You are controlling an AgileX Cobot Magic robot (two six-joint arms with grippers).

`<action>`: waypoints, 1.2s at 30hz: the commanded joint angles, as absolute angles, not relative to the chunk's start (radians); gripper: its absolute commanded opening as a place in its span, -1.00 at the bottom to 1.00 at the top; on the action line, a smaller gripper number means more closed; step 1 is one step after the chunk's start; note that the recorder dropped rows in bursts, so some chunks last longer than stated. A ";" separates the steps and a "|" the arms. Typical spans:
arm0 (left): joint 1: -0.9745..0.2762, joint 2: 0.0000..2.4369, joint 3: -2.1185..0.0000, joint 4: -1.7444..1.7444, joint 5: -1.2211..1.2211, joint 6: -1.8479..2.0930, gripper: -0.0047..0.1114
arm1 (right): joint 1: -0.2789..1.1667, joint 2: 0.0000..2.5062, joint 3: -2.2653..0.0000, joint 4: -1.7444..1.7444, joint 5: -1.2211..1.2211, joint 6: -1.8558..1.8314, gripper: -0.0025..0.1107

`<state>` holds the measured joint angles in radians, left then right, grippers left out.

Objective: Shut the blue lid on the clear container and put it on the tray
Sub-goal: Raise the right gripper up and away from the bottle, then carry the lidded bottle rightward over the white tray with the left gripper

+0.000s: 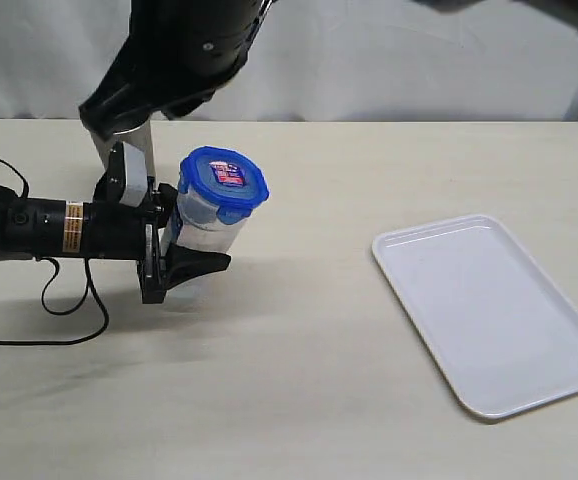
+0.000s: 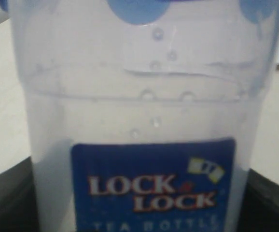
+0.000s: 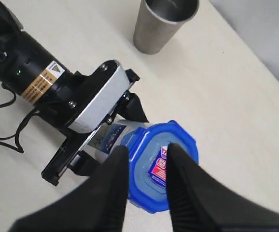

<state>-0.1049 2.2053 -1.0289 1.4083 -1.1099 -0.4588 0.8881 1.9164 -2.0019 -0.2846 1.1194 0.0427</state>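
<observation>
Container [image 1: 204, 225] is at the left of the bench [image 1: 299, 420], with the lid [image 1: 225, 183] already sitting on top of it. The left tool [image 1: 184, 230] comes in from the side and is clamped on the container's body. I think that is so the container cannot slide or tip while the lid gets pushed down. The right tool [image 3: 147, 152] hangs over the lid, its two fingers a little apart and holding nothing; the blue shows in the gap between them. That is a good spot for pressing the flaps shut, but I cannot tell if the fingers touch the lid, or if every flap has clicked. The tray [image 1: 489, 310] lies well apart on the right with nothing on it, so the carrying step is not done yet. The container leans a bit, and the left tool hides its bottom, so I cannot tell if it rests on the bench. Only the outside view shows the tray and the wide gap to it. The right wrist view looks down on the lid and also shows a steel cup [image 3: 163, 24] near the left tool — the outside view does not show that cup. The left wrist view is filled by the container's wall — you can read its blue label [image 2: 151, 188] and see tiny drops [image 2: 156, 34] on the plastic.
</observation>
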 commanded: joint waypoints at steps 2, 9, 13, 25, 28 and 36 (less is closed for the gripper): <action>-0.106 2.191 -1.031 1.397 -1.183 -0.502 -0.92 | 0.882 1.791 -1.882 -0.307 1.000 0.034 -0.86; -0.130 2.154 -1.031 1.376 -1.083 -0.599 -0.92 | 0.793 1.550 -1.516 -0.306 0.693 0.085 -0.88; -0.217 2.113 -1.053 1.378 -0.904 -0.672 -0.92 | 0.689 1.406 -1.318 -0.303 0.531 0.135 -0.88; -0.553 2.103 -1.366 1.744 -0.496 -1.060 -0.92 | 0.304 1.127 -0.932 -0.262 0.277 0.179 -0.88; -0.619 2.103 -1.414 1.744 -0.393 -1.041 -0.92 | 0.228 1.102 -0.876 -0.248 0.236 0.179 -0.88; -0.805 2.154 -1.463 1.744 0.161 -0.629 -0.92 | 0.137 1.090 -0.814 -0.267 0.156 0.172 -0.88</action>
